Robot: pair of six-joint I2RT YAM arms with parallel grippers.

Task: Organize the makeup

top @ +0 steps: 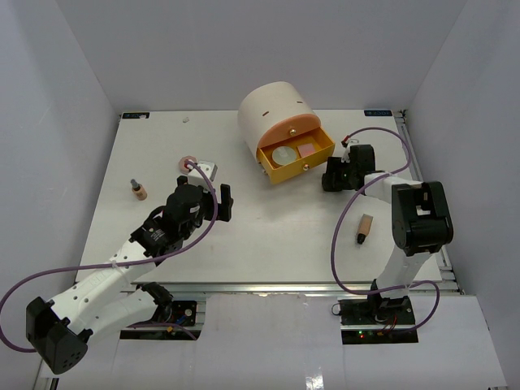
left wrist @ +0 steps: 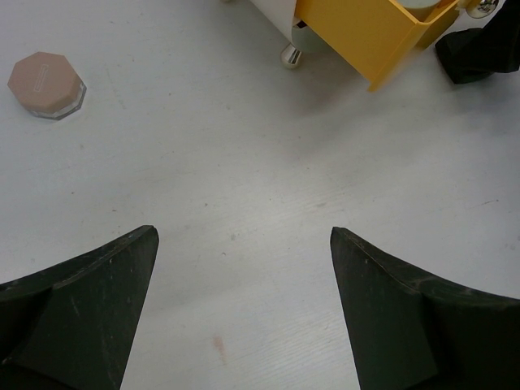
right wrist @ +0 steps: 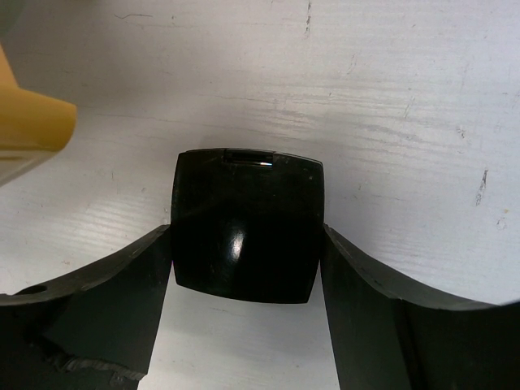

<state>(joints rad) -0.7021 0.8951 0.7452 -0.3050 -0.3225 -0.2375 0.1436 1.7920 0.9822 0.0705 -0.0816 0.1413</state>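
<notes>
1. The right claw (right wrist: 246, 240) is closed against both sides of the black case (right wrist: 248, 203), which lies flat on the surface (right wrist: 406, 97), just beside the open yellow drawer (top: 302, 169).
2. Only the case's glossy, rounded edges are gripped, so it could be squeezed out or tilted once lifted.
3. The drawer's wall could be struck if the case is carried across too low.
4. The left claw (left wrist: 244, 244) is spread wide, empty, well apart.

White table (top: 268, 244), surface scuffed. Blk square case (right wrist: 246, 231) lies flat betw. R gripper (top: 335, 177) fingers, touching both. Cream drum (top: 272, 114) w/ yellow drawer (top: 296, 158) out, just left of R gripper. Lying tan tube (top: 364, 228) behind R gripper, near arm. Pink octagonal piece (left wrist: 46, 84) ahead-left of L gripper (left wrist: 244, 236). Upright tan tube (top: 139, 189) well left of L gripper.
</notes>
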